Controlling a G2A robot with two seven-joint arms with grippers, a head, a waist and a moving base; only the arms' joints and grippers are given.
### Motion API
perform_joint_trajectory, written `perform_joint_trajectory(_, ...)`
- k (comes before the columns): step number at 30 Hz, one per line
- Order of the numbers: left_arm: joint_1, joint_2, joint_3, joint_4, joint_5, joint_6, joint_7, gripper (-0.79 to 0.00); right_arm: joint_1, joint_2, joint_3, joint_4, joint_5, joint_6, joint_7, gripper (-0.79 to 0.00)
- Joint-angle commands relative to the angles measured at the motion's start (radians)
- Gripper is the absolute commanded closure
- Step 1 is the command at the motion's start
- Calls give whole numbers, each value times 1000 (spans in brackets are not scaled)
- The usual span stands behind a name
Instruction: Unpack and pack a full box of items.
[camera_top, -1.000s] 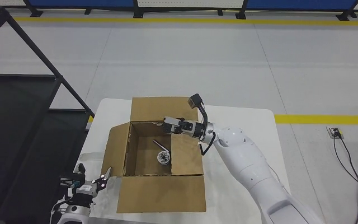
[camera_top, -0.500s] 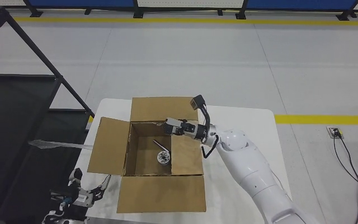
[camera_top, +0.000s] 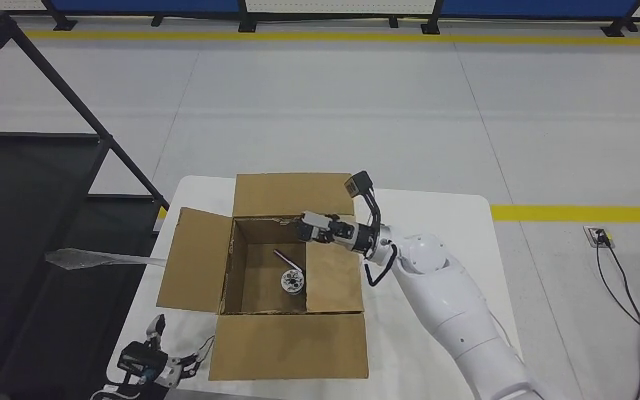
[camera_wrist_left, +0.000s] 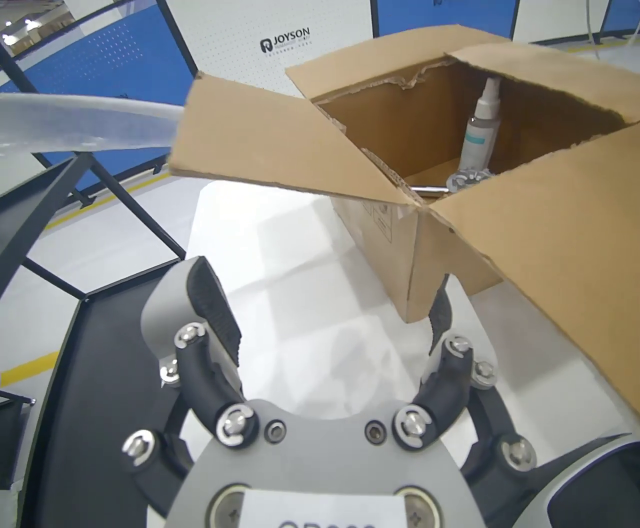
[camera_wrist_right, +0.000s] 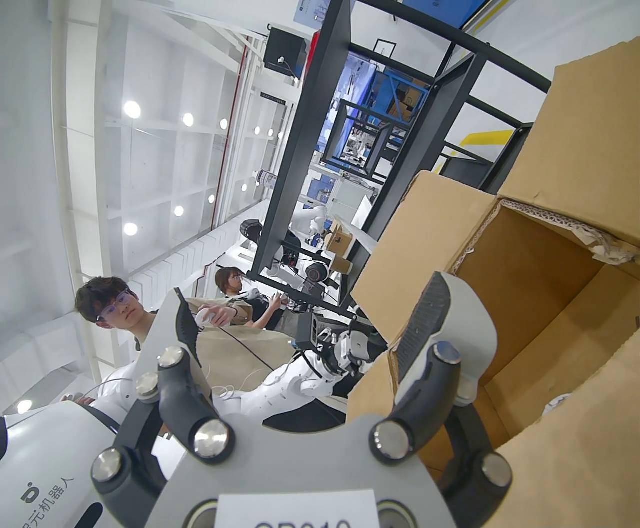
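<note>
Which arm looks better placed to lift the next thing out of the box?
Right. The right gripper hangs open over the box, near the metal tool inside. The left gripper is open too, but low outside the box's corner.

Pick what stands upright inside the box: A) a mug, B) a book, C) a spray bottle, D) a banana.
C: a spray bottle stands upright against an inner wall of the box.
</note>
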Motion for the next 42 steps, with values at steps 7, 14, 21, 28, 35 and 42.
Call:
perform_joint_trajectory(7, -98, -10, 88, 70, 26, 68, -46, -785, -37, 14, 20, -55, -18, 6, -16, -785)
perform_joint_trajectory(14, -164, -16, 99, 102, -40, 86, -97, -785, -70, 27, 40, -94, -24, 15, -25, -785)
perform_joint_trajectory(21, -199, -18, 102, 108, -50, 99, -121, -785, -87, 35, 49, -120, -22, 23, -27, -785)
perform_joint_trajectory(28, -170, -14, 53, 107, -65, 109, -103, -785, -99, 44, 60, -132, -20, 22, -26, -785)
perform_joint_trajectory(35, -43, -7, -68, 7, -85, 133, -20, -785, -119, 58, 88, -153, -14, 18, -17, -785)
perform_joint_trajectory(42, 121, -5, -160, -193, -151, 12, 72, -785, -139, 72, 115, -172, 1, 0, -4, -785)
